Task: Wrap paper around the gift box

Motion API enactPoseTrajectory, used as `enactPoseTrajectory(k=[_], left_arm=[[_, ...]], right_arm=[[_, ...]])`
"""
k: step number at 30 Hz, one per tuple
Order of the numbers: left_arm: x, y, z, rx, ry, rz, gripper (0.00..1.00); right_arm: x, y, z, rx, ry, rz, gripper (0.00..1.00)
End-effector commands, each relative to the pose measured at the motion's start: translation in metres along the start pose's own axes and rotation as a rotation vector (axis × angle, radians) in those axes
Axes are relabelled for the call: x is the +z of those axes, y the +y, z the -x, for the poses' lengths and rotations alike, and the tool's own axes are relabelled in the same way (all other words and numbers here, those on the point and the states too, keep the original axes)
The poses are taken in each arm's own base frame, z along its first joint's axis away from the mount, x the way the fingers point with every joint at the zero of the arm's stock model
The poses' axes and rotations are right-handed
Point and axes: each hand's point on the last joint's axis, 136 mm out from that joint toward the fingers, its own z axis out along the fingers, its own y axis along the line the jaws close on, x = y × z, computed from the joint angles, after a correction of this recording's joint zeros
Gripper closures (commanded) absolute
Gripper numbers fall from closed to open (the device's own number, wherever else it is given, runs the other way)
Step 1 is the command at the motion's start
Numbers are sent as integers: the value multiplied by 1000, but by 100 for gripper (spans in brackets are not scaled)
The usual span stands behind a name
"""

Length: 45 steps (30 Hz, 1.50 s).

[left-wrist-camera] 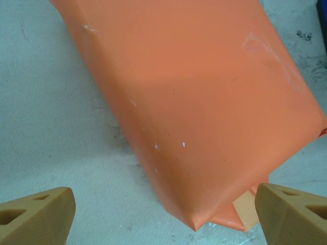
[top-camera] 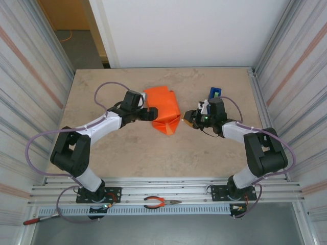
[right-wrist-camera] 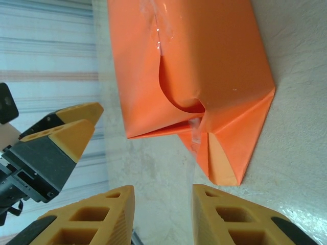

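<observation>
Compact gift box, wrapped in thin orange paper, lies between wide-released left pincer and narrowly parted, empty right pincer; recommend pressing the loose triangular end flap flat, squarely.

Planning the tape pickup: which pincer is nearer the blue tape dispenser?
Right. The right pincer sits just left of the tape dispenser, toward the arm bases; the left pincer is beyond the orange paper, at its opposite side.
</observation>
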Motion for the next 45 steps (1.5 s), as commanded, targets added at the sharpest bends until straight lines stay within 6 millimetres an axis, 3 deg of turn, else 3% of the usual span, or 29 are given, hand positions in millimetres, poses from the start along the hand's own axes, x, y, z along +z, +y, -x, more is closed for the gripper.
enactPoseTrajectory(k=[1,10,16,23,38,45], left_arm=[[-6,-11,17,23,-32,-33,9],[3,-20,30,66,-24,-26,9],[8,-24,34,81,-16,-25,9],[7,-23,30,63,-19,-24,9],[-3,-23,-3,-37,-44,-56,21],[-6,-32,4,-49,-42,-92,21]], right_arm=[[-3,17,1,-61,18,47,66],[11,39,-4,-105,84,73,67],[22,43,-6,-107,101,77,68],[24,34,-5,-89,95,56,69],[19,16,-5,-61,75,31,71],[20,18,-8,-65,86,41,71]])
